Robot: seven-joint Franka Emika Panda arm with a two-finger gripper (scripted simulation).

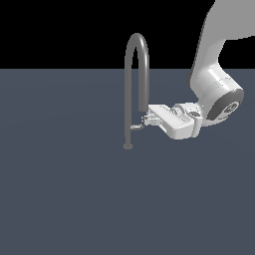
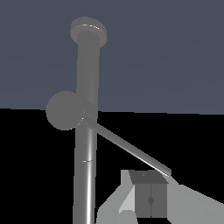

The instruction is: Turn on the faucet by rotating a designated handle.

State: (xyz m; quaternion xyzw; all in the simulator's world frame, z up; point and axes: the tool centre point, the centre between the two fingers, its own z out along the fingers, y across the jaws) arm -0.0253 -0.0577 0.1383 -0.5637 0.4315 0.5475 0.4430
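One tool (image 2: 151, 199), fingers pressed together, touches one handle (image 2: 131, 148) on one faucet (image 1: 135, 74).

grey faucet (image 1: 135, 74), white claw (image 1: 147, 118) — slate floor (image 1: 60, 199)
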